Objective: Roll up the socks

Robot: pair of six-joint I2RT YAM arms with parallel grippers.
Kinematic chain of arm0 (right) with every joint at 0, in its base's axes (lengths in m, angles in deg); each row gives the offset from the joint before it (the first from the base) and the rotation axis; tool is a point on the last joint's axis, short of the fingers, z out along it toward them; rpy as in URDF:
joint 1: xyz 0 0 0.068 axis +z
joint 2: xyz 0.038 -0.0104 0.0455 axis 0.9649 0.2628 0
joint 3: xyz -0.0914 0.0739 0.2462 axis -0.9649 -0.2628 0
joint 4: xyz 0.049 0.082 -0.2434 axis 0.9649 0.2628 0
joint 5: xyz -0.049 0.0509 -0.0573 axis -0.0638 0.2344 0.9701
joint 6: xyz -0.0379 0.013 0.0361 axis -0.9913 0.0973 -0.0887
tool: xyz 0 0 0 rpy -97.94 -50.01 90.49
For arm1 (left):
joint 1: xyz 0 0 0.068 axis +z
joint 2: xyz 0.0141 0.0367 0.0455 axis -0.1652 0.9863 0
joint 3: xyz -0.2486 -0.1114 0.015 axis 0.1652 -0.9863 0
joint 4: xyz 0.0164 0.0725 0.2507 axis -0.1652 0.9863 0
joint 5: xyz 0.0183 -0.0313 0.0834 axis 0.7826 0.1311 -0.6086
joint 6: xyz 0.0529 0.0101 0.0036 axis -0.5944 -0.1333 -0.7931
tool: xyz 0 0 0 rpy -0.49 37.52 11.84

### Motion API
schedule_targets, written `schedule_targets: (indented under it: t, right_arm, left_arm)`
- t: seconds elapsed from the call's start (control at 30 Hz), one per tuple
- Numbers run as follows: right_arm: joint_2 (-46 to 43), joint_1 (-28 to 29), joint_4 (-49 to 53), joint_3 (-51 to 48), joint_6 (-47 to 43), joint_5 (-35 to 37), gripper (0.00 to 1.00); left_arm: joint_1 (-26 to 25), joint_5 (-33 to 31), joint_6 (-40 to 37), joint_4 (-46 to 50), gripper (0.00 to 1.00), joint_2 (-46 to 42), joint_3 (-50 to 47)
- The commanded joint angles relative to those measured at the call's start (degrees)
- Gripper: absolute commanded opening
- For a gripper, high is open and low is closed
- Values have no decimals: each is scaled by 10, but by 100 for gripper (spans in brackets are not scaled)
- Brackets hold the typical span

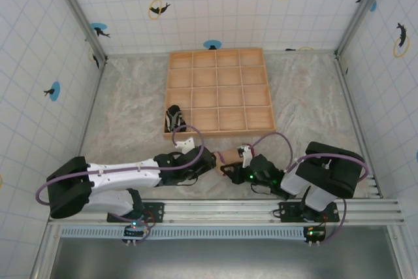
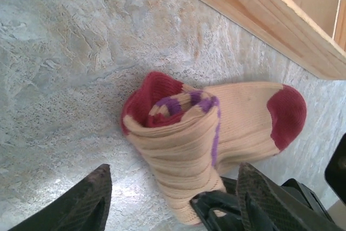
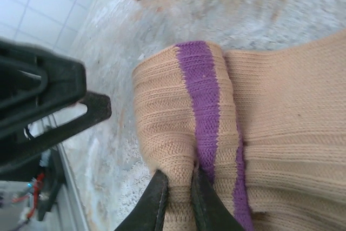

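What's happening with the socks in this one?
The right gripper has its jaws pinched shut on the folded-over cuff of the tan sock. That sock lies partly rolled on the table, just in front of the wooden tray. The left gripper hovers over the same sock with its jaws open. The black-and-white striped sock sits bunched at the tray's near-left corner, with neither arm touching it.

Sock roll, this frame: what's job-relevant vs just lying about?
Job: tan sock; striped sock; right gripper, shut on the tan sock's cuff; left gripper, open beside it.
Lying about: wooden grid tray.
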Motion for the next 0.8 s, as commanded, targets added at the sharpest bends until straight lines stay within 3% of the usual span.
schedule_targets:
  t: [0.0,0.37,0.77]
  right_arm:
    - [0,-27,68,-28,116,-34,0]
    - [-18,-63,102,-75,236,-29,0]
    - [-21,-65,86,-101,252,-18,0]
  left_arm:
    - [-11,-9,-23,-26,56,15,-8]
    - [-28,-6,-38,-120,50,92,-1]
    - [-28,-14,-46,-208,48,182,20]
